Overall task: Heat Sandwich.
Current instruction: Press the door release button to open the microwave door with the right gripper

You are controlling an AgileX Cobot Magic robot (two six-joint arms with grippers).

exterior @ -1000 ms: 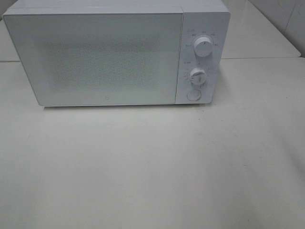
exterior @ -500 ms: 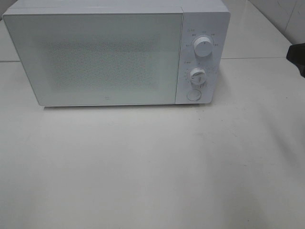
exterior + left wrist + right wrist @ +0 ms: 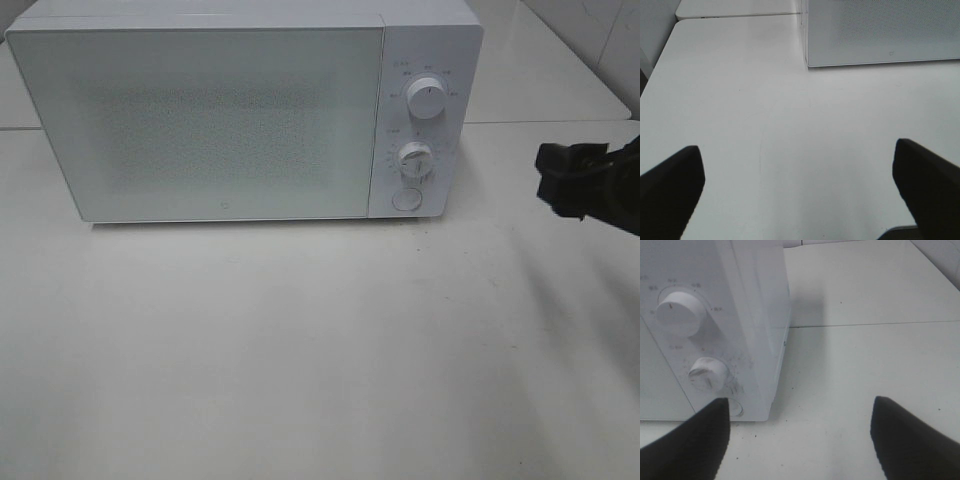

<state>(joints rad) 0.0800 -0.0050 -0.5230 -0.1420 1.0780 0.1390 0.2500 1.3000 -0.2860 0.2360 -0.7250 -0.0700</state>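
While the microwave [image 3: 220,120] sits with its frosted door [image 3: 200,60] closed, no view shows me the sandwich, so I cannot tell where it is or how it looks. The right gripper [image 3: 550,178] hovers above the table [image 3: 300,350] to the right of the knobs [image 3: 427,100], its fingers [image 3: 690,445] spread wide and holding nothing. The left gripper [image 3: 797,145] hangs low over the table, out in front of the microwave's left end, equally wide and empty.

Before me: one white microwave [image 3: 245,110], door [image 3: 200,125] shut, standing on a white table [image 3: 320,350]. Its right-hand panel carries an upper dial [image 3: 428,101], a lower dial [image 3: 414,160] beneath, and a round button [image 3: 405,199] lowest
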